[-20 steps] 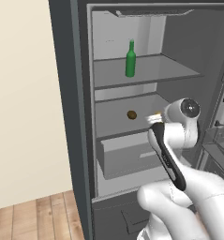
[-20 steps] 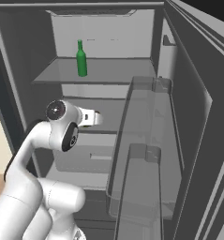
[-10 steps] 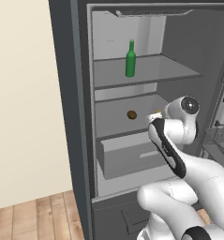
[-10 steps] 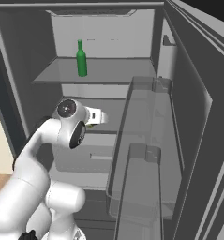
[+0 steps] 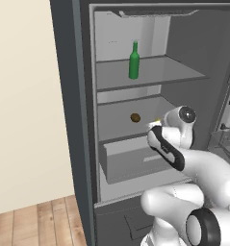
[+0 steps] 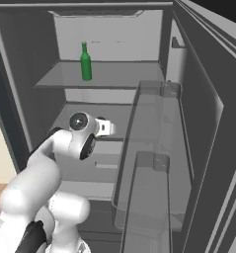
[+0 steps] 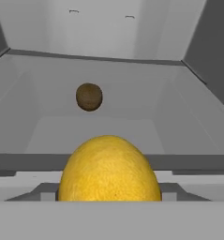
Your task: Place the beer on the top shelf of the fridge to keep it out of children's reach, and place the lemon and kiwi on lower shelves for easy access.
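Arm bent at the elbow, reaching level into the fridge [image 5: 68, 120]; gripper [image 5: 153, 123] clamped on the lemon [image 7: 108, 168] at the lower shelf's [image 5: 116, 126] front edge. Kiwi [image 5: 135, 117] lies mid-shelf; beer [image 5: 134, 60] upright on the top shelf [image 5: 155, 73].

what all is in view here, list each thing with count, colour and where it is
beer: 1, green, upright on the top shelf
kiwi: 1, brown, on the lower shelf under the top one
lemon: 1, yellow, close before the hand camera at that shelf's front edge
drawer: 1, pale grey, below the kiwi's shelf
fridge: 1, dark grey, door open
door bins: 2, clear, on the open door
gripper: 1, white, at the shelf front
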